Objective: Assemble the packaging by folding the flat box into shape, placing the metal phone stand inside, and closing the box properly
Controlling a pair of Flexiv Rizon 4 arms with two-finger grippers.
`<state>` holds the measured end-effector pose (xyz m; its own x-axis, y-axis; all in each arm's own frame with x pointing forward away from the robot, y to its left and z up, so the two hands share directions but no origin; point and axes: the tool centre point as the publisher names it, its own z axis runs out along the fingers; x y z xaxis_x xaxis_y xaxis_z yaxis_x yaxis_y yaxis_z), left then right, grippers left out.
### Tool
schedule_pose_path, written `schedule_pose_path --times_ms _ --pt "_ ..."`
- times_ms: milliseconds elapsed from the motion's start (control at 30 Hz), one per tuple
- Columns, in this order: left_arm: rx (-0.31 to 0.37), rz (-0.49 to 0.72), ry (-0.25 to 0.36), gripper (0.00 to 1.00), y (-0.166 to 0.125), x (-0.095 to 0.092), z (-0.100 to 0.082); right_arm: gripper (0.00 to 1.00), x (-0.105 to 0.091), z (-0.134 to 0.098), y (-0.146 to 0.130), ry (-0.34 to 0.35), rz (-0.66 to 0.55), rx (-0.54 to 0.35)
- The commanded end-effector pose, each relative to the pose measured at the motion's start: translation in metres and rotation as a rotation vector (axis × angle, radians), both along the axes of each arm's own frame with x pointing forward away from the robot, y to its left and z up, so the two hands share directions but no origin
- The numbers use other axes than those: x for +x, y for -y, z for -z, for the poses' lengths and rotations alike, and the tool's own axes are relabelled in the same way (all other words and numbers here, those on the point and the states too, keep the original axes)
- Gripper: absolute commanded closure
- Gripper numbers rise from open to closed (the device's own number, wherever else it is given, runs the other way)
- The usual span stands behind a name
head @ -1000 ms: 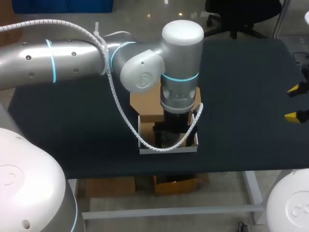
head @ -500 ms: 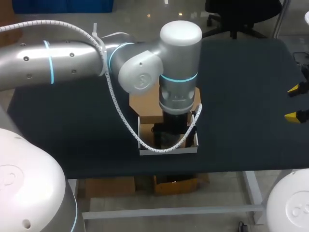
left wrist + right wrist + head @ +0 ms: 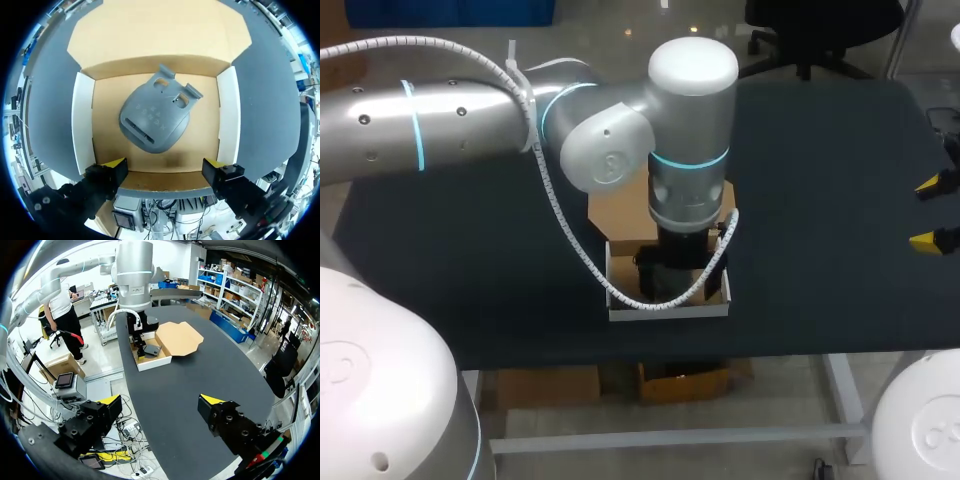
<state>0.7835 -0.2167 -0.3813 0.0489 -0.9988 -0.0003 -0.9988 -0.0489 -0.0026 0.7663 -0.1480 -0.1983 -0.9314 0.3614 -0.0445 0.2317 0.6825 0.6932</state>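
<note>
Cardboard box [image 3: 668,308] – brown inside, white on its side walls – is sitting open on the dark table [image 3: 470,250], close to the table's near edge in the head view. Its lid flap [image 3: 618,214] is lying flat on the table on the far side of the box, attached along the far wall and not folded over.

Grey metal phone stand [image 3: 156,116] is lying flat on the box floor [image 3: 107,125]. Its rounded end is pointing toward the left gripper [image 3: 165,165] and its notched end, with two cut-outs, is pointing toward the lid flap [image 3: 160,30] at a slight skew. The stand is lying apart from both white side walls.

Left arm [image 3: 470,125] is reaching in from the left, with its wrist hanging directly above the box. A white spiral-wrapped cable [image 3: 570,230] is looping down from the arm across the front of the box. The left gripper's fingers are standing wide apart over the box's near wall, one yellow tip near each near corner. Nothing is being gripped between them, and the stand is lying ahead of them, untouched.

Right gripper [image 3: 160,400] is hovering at the right side of the table, well apart from the box [image 3: 150,356]. Its fingers are spread wide with nothing between them – only bare table is showing under them. From this view the stand [image 3: 151,348] is showing inside the box, under the left arm's wrist, with the lid flap [image 3: 180,337] lying open beside it
</note>
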Motion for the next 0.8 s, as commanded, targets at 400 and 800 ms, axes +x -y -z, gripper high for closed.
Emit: schedule_pose_path --times_ms 400,800 --pt "-0.086 0.121 0.110 0.00 -0.017 -0.010 -0.045 0.00 -0.001 0.000 0.001 0.002 -0.001 0.002" --pt "-0.192 0.244 0.189 0.00 -0.044 -0.006 -0.073 0.00 -0.001 0.000 0.001 0.002 -0.001 0.002"
